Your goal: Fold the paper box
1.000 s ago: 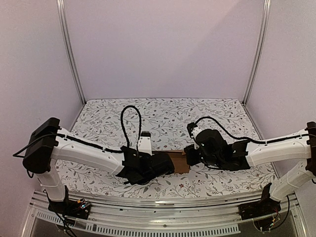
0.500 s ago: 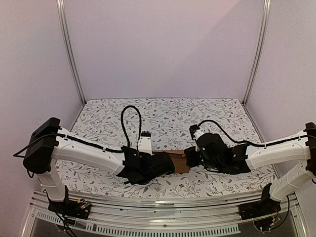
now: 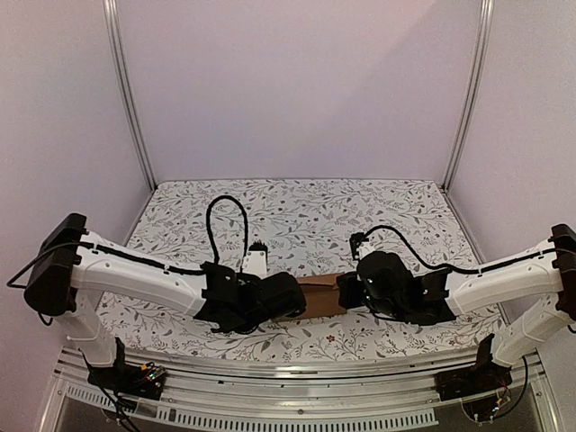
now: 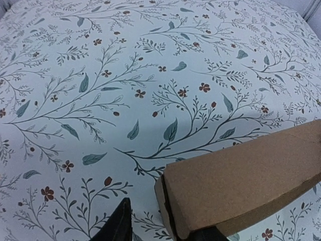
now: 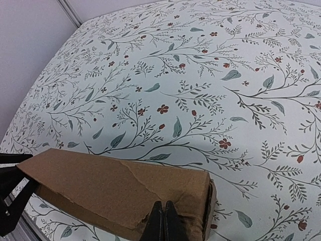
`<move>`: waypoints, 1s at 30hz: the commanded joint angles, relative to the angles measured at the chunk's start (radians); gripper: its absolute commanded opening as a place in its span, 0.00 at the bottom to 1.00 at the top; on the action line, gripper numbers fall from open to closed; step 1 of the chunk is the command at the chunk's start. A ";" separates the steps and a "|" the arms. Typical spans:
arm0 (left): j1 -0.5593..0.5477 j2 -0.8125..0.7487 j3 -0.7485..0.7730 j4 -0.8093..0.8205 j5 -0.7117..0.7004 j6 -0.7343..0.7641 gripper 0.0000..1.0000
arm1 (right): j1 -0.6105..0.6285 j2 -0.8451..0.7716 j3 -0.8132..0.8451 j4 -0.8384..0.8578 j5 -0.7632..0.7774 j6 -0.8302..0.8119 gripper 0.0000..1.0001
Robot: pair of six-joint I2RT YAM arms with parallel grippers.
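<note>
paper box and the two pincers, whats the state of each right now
paper box: folded into an oblong box, jagged crease across one panel, spanning between the two arms
left pincer: open, its visible finger apart from the box's end
right pincer: shut on the paper box, fingers pressed together at its near edge

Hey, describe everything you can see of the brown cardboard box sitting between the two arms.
The paper box is plain brown unmarked cardboard, folded into a long, low oblong, held up above the floral cloth between both arms. A crease crosses its top face. The right fingers are pinched shut at its near side; the left fingers straddle the other end, one clearly off it.
</note>
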State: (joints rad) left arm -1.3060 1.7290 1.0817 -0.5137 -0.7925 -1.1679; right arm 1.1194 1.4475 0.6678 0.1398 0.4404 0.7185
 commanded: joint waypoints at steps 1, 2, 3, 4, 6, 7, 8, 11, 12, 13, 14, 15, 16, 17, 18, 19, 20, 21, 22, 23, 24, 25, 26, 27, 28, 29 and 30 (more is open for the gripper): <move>-0.023 -0.045 -0.042 -0.036 0.237 0.072 0.38 | 0.006 0.046 -0.043 -0.158 0.013 0.020 0.00; -0.024 -0.058 -0.045 -0.036 0.258 0.092 0.39 | 0.005 0.045 -0.042 -0.158 0.016 0.021 0.00; -0.023 -0.069 -0.047 -0.036 0.284 0.116 0.40 | 0.005 0.044 -0.041 -0.159 0.018 0.019 0.00; -0.023 -0.083 -0.050 -0.035 0.306 0.137 0.40 | 0.006 0.044 -0.039 -0.161 0.018 0.017 0.00; -0.022 -0.114 -0.065 -0.028 0.347 0.171 0.41 | 0.004 0.044 -0.039 -0.161 0.018 0.016 0.00; -0.019 -0.131 -0.074 -0.019 0.368 0.187 0.42 | 0.005 0.044 -0.039 -0.161 0.018 0.015 0.00; -0.012 -0.147 -0.083 -0.011 0.389 0.198 0.42 | 0.006 0.044 -0.039 -0.161 0.018 0.014 0.00; 0.003 -0.197 -0.114 0.023 0.445 0.227 0.43 | 0.006 0.047 -0.040 -0.160 0.018 0.010 0.00; 0.009 -0.213 -0.122 0.025 0.456 0.236 0.43 | 0.006 0.048 -0.040 -0.159 0.018 0.009 0.00; 0.016 -0.229 -0.129 0.027 0.465 0.245 0.43 | 0.006 0.048 -0.040 -0.158 0.018 0.008 0.00; 0.024 -0.245 -0.134 0.027 0.476 0.255 0.43 | 0.005 0.046 -0.042 -0.158 0.017 0.008 0.00; 0.032 -0.264 -0.140 0.030 0.489 0.267 0.43 | 0.006 0.045 -0.042 -0.158 0.016 0.006 0.00; 0.039 -0.285 -0.146 0.034 0.506 0.284 0.43 | 0.005 0.042 -0.042 -0.158 0.015 0.003 0.00; 0.046 -0.304 -0.148 0.038 0.522 0.304 0.43 | 0.006 0.040 -0.042 -0.158 0.014 0.000 0.00; 0.053 -0.325 -0.149 0.042 0.538 0.322 0.43 | 0.005 0.035 -0.042 -0.158 0.013 -0.002 0.00; 0.060 -0.346 -0.148 0.045 0.549 0.336 0.43 | 0.006 0.031 -0.041 -0.158 0.010 -0.005 0.00; 0.070 -0.364 -0.148 0.050 0.560 0.347 0.43 | 0.005 0.028 -0.038 -0.158 0.008 -0.008 0.00; 0.081 -0.381 -0.147 0.060 0.574 0.358 0.41 | 0.006 0.023 -0.037 -0.159 0.004 -0.011 0.00; 0.094 -0.394 -0.150 0.078 0.587 0.365 0.38 | 0.005 0.019 -0.034 -0.160 0.003 -0.014 0.00; 0.112 -0.405 -0.152 0.096 0.606 0.375 0.33 | 0.006 0.014 -0.031 -0.160 -0.001 -0.019 0.00; 0.132 -0.407 -0.153 0.118 0.632 0.387 0.26 | 0.006 0.009 -0.028 -0.160 -0.003 -0.022 0.00; 0.155 -0.405 -0.154 0.139 0.661 0.397 0.17 | 0.005 0.005 -0.026 -0.160 -0.005 -0.027 0.00; 0.175 -0.399 -0.152 0.165 0.692 0.409 0.08 | 0.006 -0.001 -0.024 -0.160 -0.005 -0.031 0.00; 0.189 -0.388 -0.150 0.193 0.716 0.421 0.01 | 0.006 -0.004 -0.023 -0.160 -0.006 -0.036 0.00; 0.199 -0.374 -0.144 0.217 0.735 0.432 0.00 | 0.006 -0.011 -0.021 -0.162 -0.006 -0.039 0.00; 0.205 -0.354 -0.133 0.241 0.748 0.448 0.00 | 0.005 -0.014 -0.019 -0.165 -0.007 -0.043 0.00; 0.207 -0.332 -0.121 0.254 0.760 0.462 0.00 | 0.006 -0.017 -0.018 -0.167 -0.008 -0.046 0.00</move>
State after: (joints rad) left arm -1.1336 1.3361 0.9421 -0.3679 -0.1417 -0.7841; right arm 1.1202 1.4338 0.6674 0.1101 0.4614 0.6971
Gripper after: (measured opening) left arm 0.009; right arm 0.003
